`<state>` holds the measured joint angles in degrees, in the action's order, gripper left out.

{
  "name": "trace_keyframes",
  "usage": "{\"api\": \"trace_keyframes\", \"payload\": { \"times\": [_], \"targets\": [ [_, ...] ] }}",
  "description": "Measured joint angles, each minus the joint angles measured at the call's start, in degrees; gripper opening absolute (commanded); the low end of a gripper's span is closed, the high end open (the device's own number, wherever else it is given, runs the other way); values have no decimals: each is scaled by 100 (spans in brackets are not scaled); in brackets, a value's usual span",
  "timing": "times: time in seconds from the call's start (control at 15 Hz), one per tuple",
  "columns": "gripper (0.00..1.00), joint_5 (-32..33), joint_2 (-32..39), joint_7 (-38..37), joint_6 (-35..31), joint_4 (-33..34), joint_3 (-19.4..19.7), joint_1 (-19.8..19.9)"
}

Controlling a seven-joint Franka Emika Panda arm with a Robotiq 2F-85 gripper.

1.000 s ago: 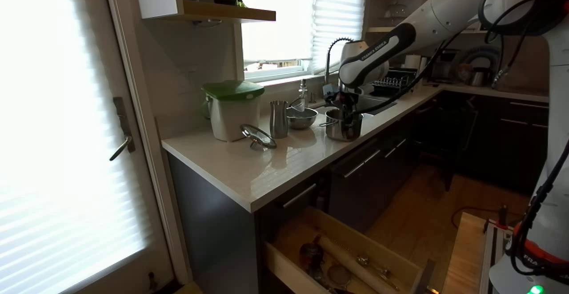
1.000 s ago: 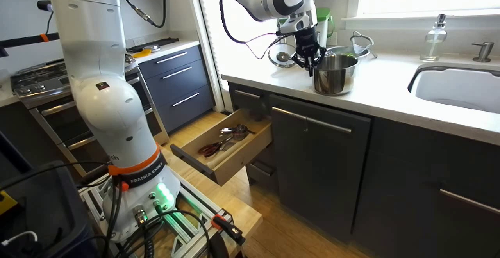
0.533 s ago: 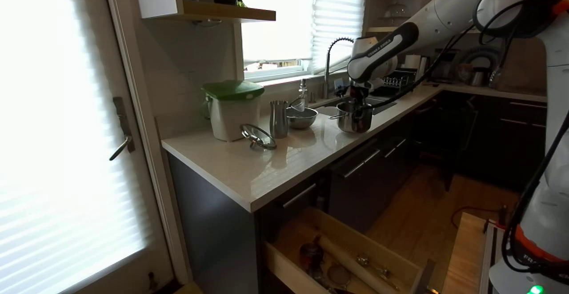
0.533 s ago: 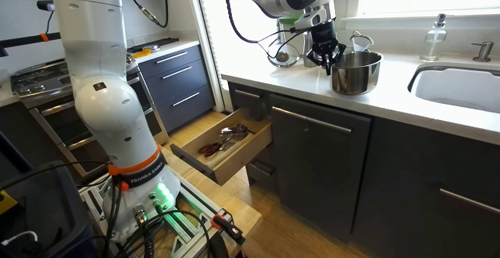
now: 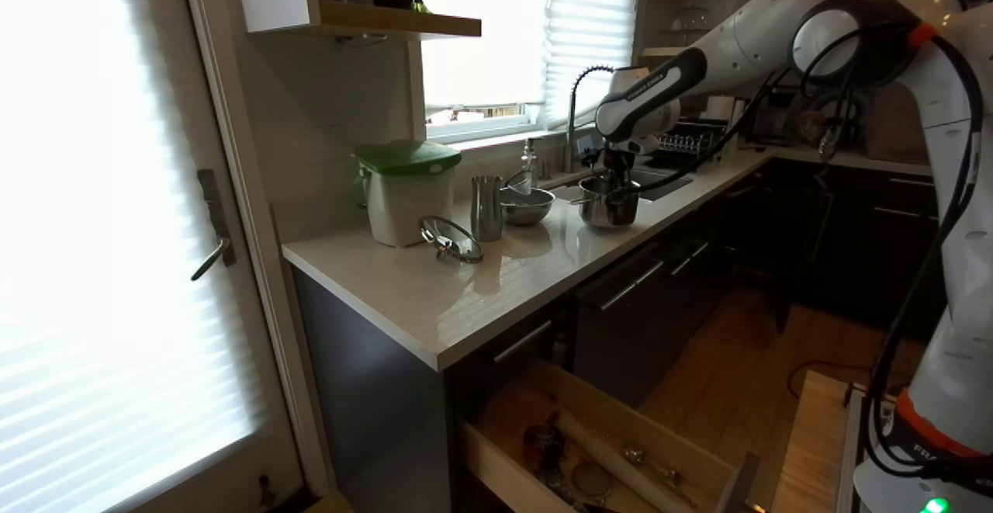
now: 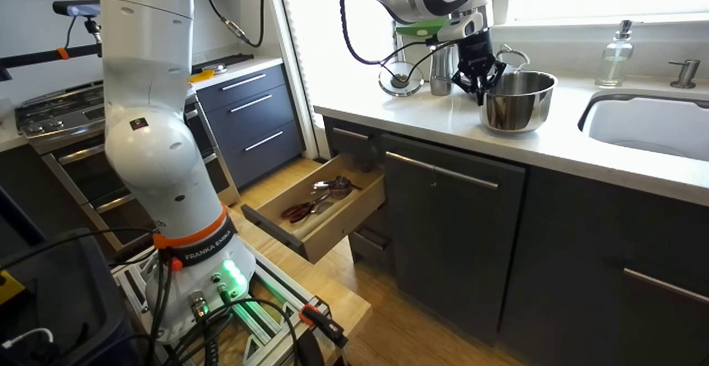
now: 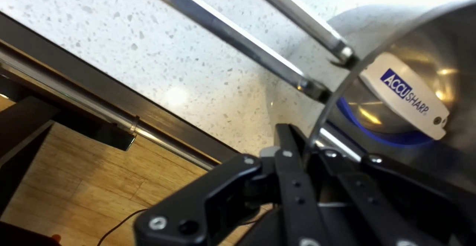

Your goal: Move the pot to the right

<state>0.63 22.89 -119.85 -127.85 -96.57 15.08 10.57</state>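
The pot is shiny steel with two-bar handles; it shows in both exterior views (image 5: 609, 209) (image 6: 516, 112), near the counter's front edge and left of the sink. In the wrist view the pot (image 7: 455, 58) fills the right side, and a white knife sharpener (image 7: 409, 95) with a blue edge lies inside. My gripper (image 7: 305, 147) is shut on the pot's rim, one finger outside the wall and one inside. The gripper shows at the rim in both exterior views (image 5: 618, 178) (image 6: 481, 96). The pot's base touches the counter.
The sink (image 6: 642, 125) is right of the pot. A steel bowl (image 5: 527, 207), a metal pitcher (image 5: 487, 210), a tilted glass lid (image 5: 454, 240) and a green-lidded bin (image 5: 410, 199) stand on the counter. An open drawer (image 6: 360, 211) juts out below. A soap dispenser (image 6: 616, 58) stands behind.
My gripper and the pot have moved together along the counter toward the sink, to the right in an exterior view. The last half second shows a smaller shift. The bowl and pitcher have not moved.
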Motion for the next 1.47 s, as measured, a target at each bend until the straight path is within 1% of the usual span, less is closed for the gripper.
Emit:
{"api": "trace_keyframes", "payload": {
  "times": [0.47,0.93,1.0,1.07,1.13,1.33,1.47],
  "targets": [
    [1,-22,398,251,472,609,4,144],
    [1,-50,656,314,678,972,4,235],
    [30,-59,680,330,679,1005,4,248],
    [31,-69,705,343,684,1043,4,260],
    [36,-79,726,360,687,1075,4,270],
    [60,-81,743,395,691,1222,5,289],
    [73,-81,729,397,697,1332,6,292]
  ]
}}
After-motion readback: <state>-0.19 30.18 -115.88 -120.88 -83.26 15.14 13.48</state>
